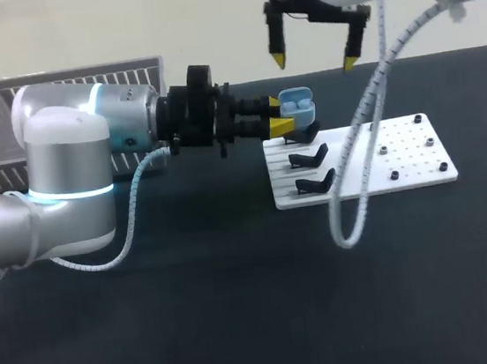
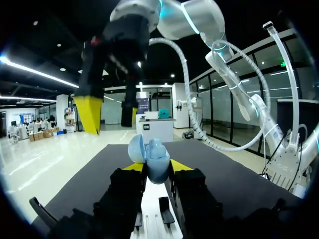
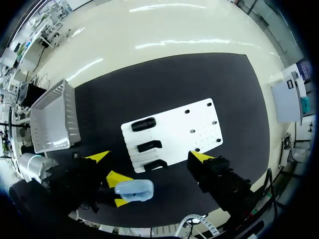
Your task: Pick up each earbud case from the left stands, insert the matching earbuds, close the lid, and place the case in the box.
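One light-blue case sits between the fingers of the left gripper, just right of the middle in the upper half of the head view. Both yellow tips press on it from two sides, so the gripper is closed on it with the fingers a case-width apart. The left wrist view shows the case upright between the fingers with its lid swung open. Two pale rounded shapes show in its open top in the head view; I cannot tell if they are earbuds. It is over the farthest of three black stands, and I cannot tell whether it touches that stand.

The stands are in a row on the left part of a white plate, right of centre. Small black studs dot the plate's right part.

Above the case and apart from it, at the top of the frame, hangs the right gripper, fingers spread wide, pointing down and holding nothing.

A pale slatted basket stands at the upper left on the black table, partly behind the left arm. In the right wrist view, only the basket's ribbed floor and walls show.
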Controlling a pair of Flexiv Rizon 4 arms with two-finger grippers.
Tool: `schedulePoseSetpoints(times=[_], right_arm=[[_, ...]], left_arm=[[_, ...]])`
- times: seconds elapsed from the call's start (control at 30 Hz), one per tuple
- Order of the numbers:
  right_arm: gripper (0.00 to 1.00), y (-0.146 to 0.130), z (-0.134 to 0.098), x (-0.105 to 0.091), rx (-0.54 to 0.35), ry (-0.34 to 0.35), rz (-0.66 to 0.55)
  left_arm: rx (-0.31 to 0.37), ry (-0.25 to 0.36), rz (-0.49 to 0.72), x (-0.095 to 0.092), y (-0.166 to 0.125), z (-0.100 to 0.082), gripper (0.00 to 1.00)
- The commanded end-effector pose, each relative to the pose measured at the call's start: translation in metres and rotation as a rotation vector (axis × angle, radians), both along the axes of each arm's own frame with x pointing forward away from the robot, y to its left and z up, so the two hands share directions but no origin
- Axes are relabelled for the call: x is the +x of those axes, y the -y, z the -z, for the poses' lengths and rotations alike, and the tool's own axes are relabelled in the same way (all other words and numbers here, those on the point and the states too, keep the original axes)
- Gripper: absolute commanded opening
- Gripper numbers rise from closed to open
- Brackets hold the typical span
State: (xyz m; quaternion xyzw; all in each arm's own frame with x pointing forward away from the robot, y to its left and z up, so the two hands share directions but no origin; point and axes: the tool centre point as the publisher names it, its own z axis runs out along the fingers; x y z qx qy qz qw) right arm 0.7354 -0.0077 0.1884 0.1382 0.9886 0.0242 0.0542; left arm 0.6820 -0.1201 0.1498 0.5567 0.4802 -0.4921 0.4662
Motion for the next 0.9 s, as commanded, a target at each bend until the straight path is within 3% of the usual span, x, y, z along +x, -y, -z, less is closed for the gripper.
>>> schedulePoseSetpoints(times=[0.03, 0.4, 0.9], right_arm=[[1.00, 0.009, 0.013, -0.003, 0.012, 0.025, 0.010], [1.00, 0.018, 0.024, -0.015, 0.003, -0.036, 0.022], [1.00, 0.011, 0.017, -0.049, 0.016, -0.061, 0.002]], left_arm=[[-0.004, 0.004, -0.006, -0.002, 0.000, 0.001, 0.00], [-0.004, 0.004, -0.006, -0.002, 0.000, 0.001, 0.00], [-0.004, 0.004, -0.006, -0.002, 0.000, 0.001, 0.00]])
